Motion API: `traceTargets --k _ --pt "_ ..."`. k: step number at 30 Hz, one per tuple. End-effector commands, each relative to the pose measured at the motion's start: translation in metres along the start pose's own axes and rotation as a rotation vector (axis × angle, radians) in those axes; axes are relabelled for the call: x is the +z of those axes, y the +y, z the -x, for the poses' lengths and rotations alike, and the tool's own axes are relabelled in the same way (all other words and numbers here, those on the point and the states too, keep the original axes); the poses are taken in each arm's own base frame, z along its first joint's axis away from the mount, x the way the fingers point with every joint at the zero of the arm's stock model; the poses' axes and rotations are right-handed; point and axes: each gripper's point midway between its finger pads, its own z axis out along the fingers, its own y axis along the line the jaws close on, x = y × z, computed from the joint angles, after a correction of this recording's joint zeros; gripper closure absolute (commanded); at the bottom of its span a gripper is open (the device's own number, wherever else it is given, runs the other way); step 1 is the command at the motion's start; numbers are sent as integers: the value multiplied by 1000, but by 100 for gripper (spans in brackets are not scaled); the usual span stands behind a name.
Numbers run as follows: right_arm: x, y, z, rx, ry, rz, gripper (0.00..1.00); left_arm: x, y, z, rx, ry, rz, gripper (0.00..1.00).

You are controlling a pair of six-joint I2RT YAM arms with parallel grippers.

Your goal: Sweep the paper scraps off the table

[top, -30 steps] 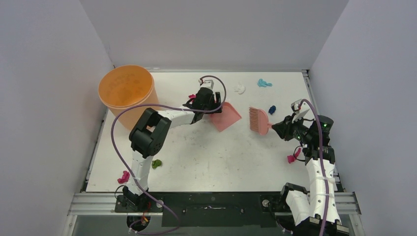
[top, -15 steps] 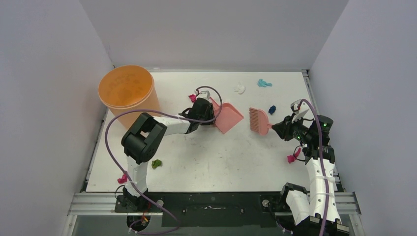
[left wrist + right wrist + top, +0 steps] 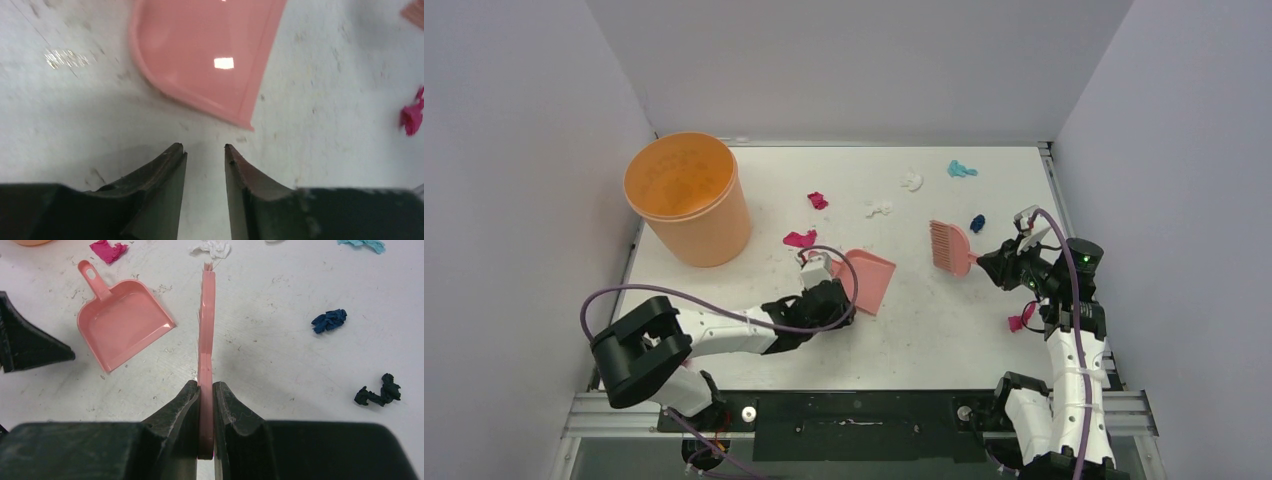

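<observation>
While the right gripper (image 3: pixel 206 387) clamps the pink plastic hand brush (image 3: pixel 206 325), the left gripper (image 3: pixel 204 150) hangs slightly parted and empty beside the pink plastic dustpan (image 3: pixel 200 55). Small crumpled multicoloured paper scraps (image 3: pixel 801 238) lie scattered across the flat white table (image 3: pixel 924 330).

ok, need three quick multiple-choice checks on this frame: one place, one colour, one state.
1. Where on the table does the orange bucket stand?
A far left; B near right corner; C centre.
2. What colour is the dustpan?
A blue; B pink; C green.
3. What do the right jaws hold?
A nothing; B the dustpan; C the brush.

Key:
1 A: the top view shows it by the table's far left edge.
2 B: it is pink in every view.
3 C: the right wrist view shows the jaws shut on the brush handle.
</observation>
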Motion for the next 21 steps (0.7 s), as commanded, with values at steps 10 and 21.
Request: traceTargets --k 10,21 --pt "-6 1 25 -84 -64 7 95 -88 -49 59 455 -180 180 39" --pt "-5 0 24 -80 -59 5 95 -49 6 157 128 -270 111 31"
